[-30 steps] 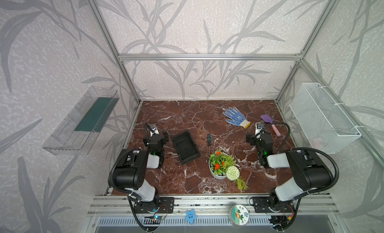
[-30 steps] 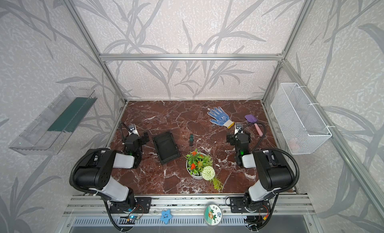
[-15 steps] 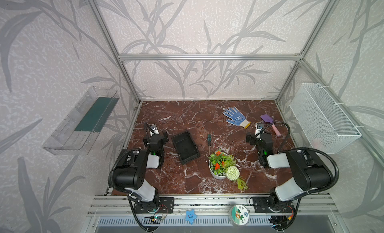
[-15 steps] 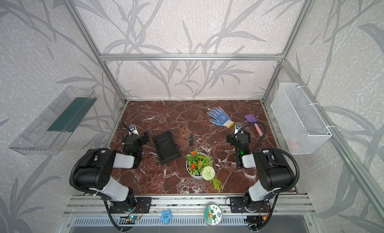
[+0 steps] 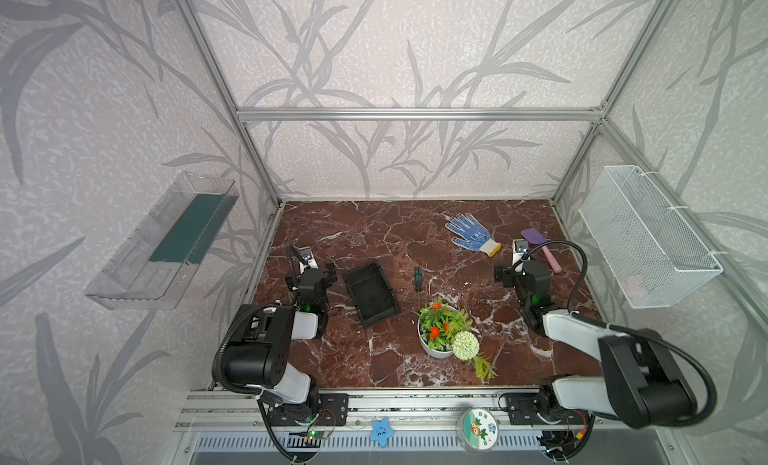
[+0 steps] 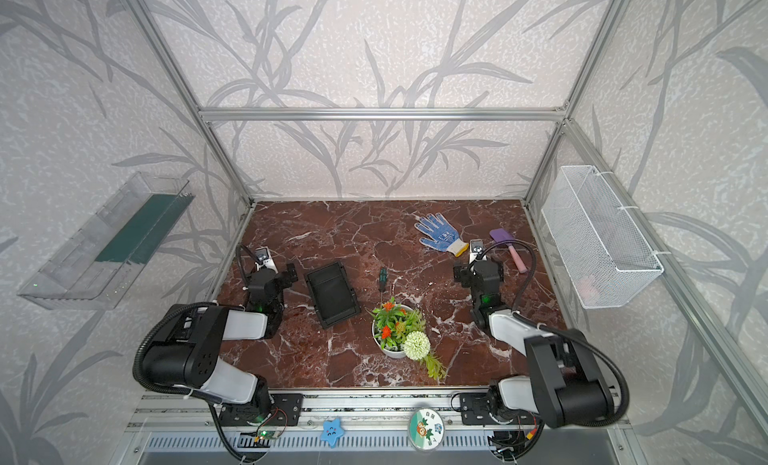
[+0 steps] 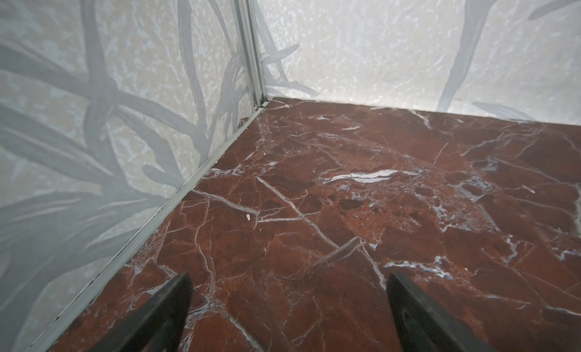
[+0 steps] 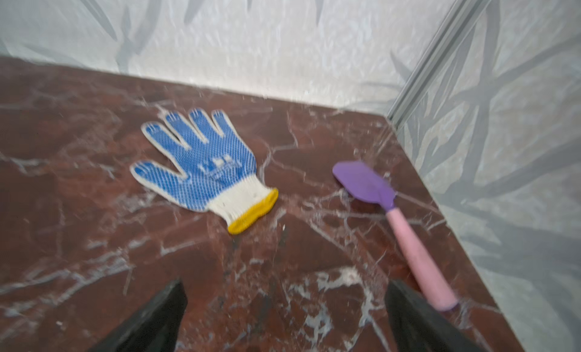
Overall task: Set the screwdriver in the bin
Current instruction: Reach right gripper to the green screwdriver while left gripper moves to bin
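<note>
Left gripper (image 7: 287, 290) and right gripper (image 8: 284, 300): jaws spread wide, both empty. Target: screwdriver (image 5: 418, 276) lies flat just beside the bin (image 5: 370, 292), not in it. Risk: potted plant (image 5: 442, 330), on the same side of the bin, crowds the shaft tip — a reach may snag leaves and fumble the pick.

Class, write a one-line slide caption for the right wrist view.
Open right gripper over the marble table, facing a blue glove and purple spatula.

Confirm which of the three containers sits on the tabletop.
The shallow black tray, lying beside the screwdriver. The clear bin and the white wire basket hang on the side walls instead.
</note>
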